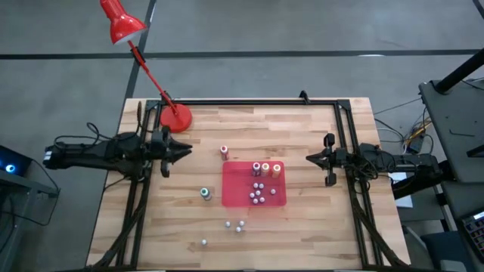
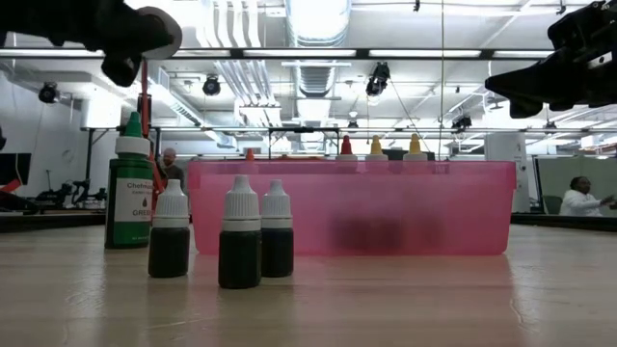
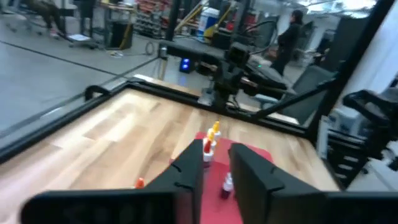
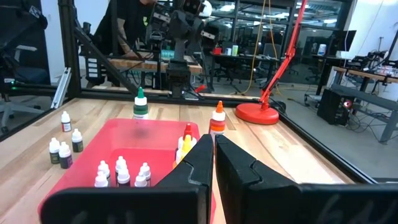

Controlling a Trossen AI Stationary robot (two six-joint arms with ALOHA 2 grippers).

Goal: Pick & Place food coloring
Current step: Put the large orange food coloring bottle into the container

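Some of the food coloring (image 1: 265, 169) bottles stand in the red tray (image 1: 234, 195) mid-bench. Left hand (image 1: 184, 149) hovers near the left edge, fingers slightly spread, empty; right hand (image 1: 311, 158) waits opposite, pressed together.

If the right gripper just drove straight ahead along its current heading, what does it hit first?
Probably the bottles standing at the near end of the red tray: the right gripper, shut, points at the yellow and red food coloring. It sits above the table, so it might pass over them.
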